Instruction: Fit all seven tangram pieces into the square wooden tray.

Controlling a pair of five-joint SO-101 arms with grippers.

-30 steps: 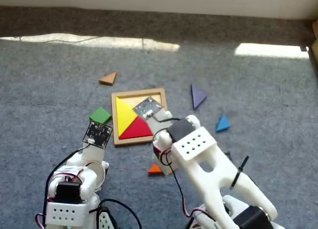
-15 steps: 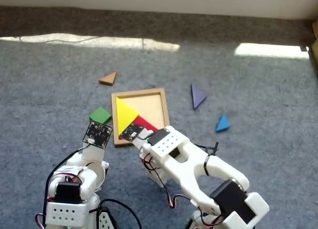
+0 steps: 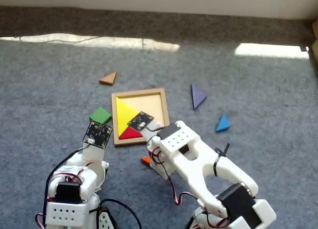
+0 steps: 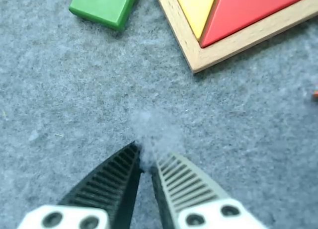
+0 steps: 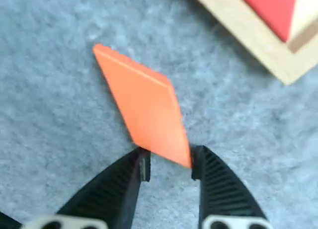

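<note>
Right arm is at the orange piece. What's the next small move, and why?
Probably close the right gripper on the orange piece: its fingers stand open astride the piece's near corner, which lies flat on the carpet beside the wooden tray.

The left arm [image 3: 64,211], lower left, and the right arm [image 3: 198,159], lower right, are white plastic with rows of small holes, red-and-black cables and square black boards at the wrist. The left arm's ribbed fingers [image 4: 112,184] are one black, one pale grey.
</note>
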